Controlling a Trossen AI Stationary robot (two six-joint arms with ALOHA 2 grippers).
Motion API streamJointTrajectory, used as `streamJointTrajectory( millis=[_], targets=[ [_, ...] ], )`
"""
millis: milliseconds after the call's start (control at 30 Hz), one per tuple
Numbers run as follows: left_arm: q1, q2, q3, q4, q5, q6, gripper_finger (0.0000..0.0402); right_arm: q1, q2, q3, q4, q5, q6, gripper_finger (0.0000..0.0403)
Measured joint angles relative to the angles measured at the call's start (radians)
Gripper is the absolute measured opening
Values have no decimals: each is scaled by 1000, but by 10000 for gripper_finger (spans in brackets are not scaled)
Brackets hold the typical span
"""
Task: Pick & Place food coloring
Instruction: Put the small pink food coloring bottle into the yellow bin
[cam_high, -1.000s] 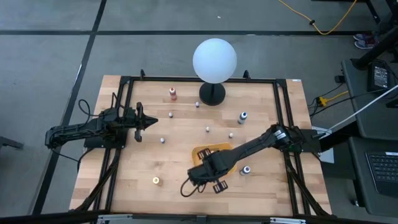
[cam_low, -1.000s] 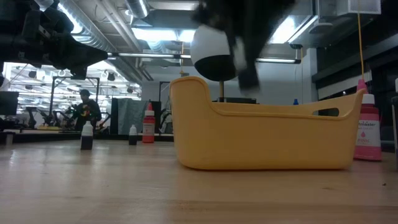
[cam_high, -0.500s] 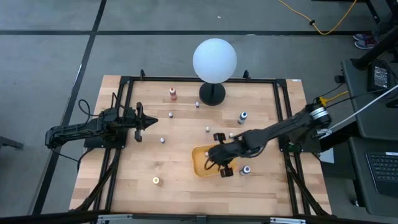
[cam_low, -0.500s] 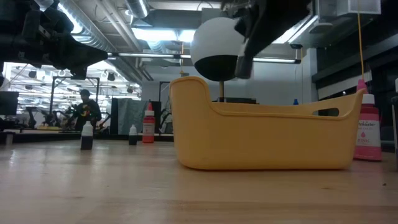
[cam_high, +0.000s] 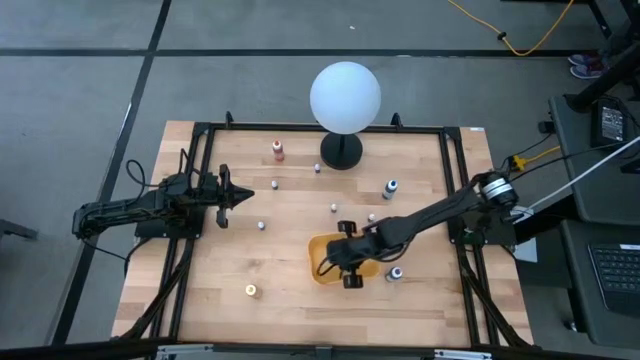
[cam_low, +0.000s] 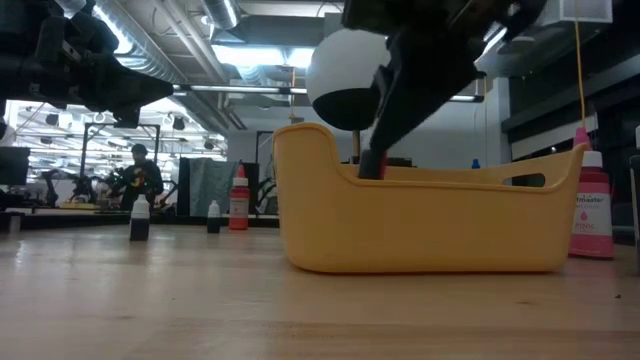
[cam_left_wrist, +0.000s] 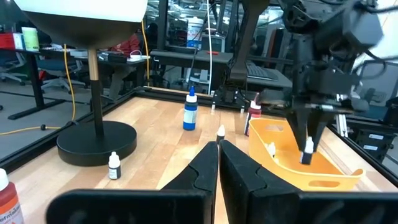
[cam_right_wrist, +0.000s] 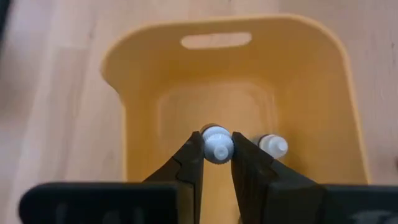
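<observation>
Right wrist view: right gripper (cam_right_wrist: 217, 149) fingers pinch a food coloring bottle (cam_right_wrist: 217, 144) by its ribbed pale cap, above the bin interior
Bin: yellow bin (cam_high: 322, 262), smooth plastic, rounded corners, slot handle in one end wall
Bin contents: second pale-capped bottle (cam_right_wrist: 272, 145) lying on the floor
Table: pale wood planks (cam_high: 290, 290)
Left gripper (cam_high: 243, 195): fingers pressed together, at the table's left side, well apart from the bin

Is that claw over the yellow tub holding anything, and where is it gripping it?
Yes. The right claw holds a small food coloring bottle by its upper end, fingers pinching the pale cap, above the yellow tub. The left claw holds nothing.
</observation>
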Motion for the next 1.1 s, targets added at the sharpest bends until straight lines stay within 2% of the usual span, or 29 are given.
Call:
streamJointTrajectory(
  millis=[100,233,1100],
  targets=[
    [0,1,0,0,0,0,12,0,37,61,-100,23,-1,65],
    [0,1,0,0,0,0,10,-1,70,88,-149,45,-2,67],
    [0,1,0,0,0,0,11,-56,129,88,-156,-10,-8,70]
  ],
)
